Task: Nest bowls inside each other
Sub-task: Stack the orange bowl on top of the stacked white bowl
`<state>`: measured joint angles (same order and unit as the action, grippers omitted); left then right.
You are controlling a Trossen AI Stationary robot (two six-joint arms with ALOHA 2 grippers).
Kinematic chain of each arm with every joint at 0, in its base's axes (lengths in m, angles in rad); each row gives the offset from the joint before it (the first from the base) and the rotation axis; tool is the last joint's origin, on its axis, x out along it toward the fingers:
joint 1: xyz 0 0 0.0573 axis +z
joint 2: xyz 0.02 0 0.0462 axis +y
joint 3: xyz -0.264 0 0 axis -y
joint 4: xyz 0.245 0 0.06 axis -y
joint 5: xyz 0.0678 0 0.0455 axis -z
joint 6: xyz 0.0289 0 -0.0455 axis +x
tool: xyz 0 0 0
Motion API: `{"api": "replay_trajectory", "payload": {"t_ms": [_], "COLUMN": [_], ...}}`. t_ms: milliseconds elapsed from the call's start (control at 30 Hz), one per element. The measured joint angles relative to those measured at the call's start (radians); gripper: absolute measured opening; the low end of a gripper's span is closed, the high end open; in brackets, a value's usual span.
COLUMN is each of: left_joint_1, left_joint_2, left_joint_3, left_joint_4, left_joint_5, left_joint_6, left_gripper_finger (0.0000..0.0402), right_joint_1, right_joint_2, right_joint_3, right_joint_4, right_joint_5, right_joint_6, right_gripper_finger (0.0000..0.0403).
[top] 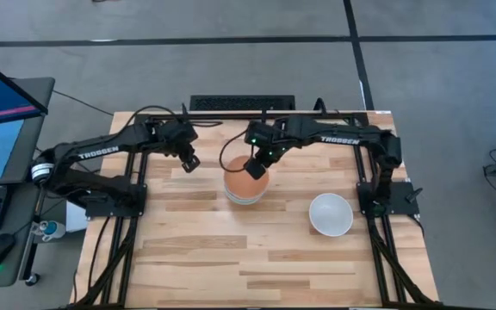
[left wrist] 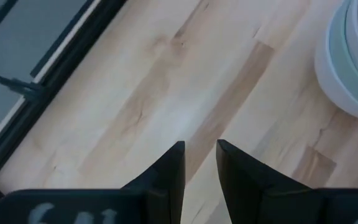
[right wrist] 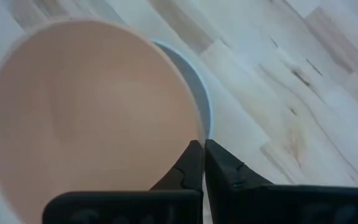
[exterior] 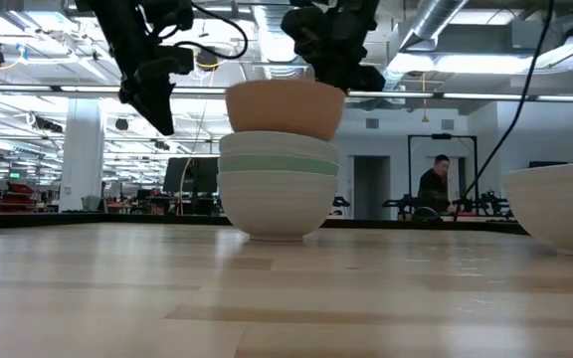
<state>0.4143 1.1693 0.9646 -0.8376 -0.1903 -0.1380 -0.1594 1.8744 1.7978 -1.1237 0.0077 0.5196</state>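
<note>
We see the orange bowl [top: 245, 183] atop the nested stack [exterior: 277, 189] mid-surface, right end effector [right wrist: 202, 163] pinching its rim, left end effector [top: 190, 163] slightly spread beside it, lone white bowl [top: 331, 214] apart, pale wood surface [top: 196, 250], grey floor [top: 437, 86], a person [exterior: 433, 189] in the workshop behind.

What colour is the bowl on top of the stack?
Orange bowl, clearest in the low view.

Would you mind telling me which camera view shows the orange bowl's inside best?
The right wrist view: the orange bowl fills the left half, its hollow plainly empty. The high view shows it small, partly under the right end effector gripping its rim. The low view shows only its outer wall; the left wrist view misses it.
</note>
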Motion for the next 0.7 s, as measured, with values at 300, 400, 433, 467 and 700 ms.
{"api": "replay_trajectory", "payload": {"t_ms": [300,400,433,467,700], "left_joint_1": [0.001,0.004,0.007,0.009,0.009], "left_joint_2": [0.004,0.009,0.009,0.009,0.009], "left_joint_3": [0.000,0.000,0.000,0.000,0.000], "left_joint_4": [-0.007,-0.005,-0.009,-0.009,-0.005], "left_joint_5": [0.000,0.000,0.000,0.000,0.000], "left_joint_6": [0.012,0.013,0.014,0.021,0.022], "left_gripper_finger": [0.0083,0.0083,0.0083,0.0083,0.0083], "right_joint_1": [0.003,0.016,0.020,0.024,0.035], "right_joint_2": [-0.003,-0.003,-0.003,-0.003,-0.003], "right_joint_3": [0.008,0.008,0.008,0.008,0.008], "right_joint_4": [0.010,0.014,0.019,0.022,0.040], "right_joint_5": [-0.003,-0.006,-0.007,-0.008,0.002], "right_joint_6": [0.012,0.014,0.015,0.021,0.041], "right_gripper_finger": [0.0023,0.0021,0.0022,0.0023,0.0046]}}
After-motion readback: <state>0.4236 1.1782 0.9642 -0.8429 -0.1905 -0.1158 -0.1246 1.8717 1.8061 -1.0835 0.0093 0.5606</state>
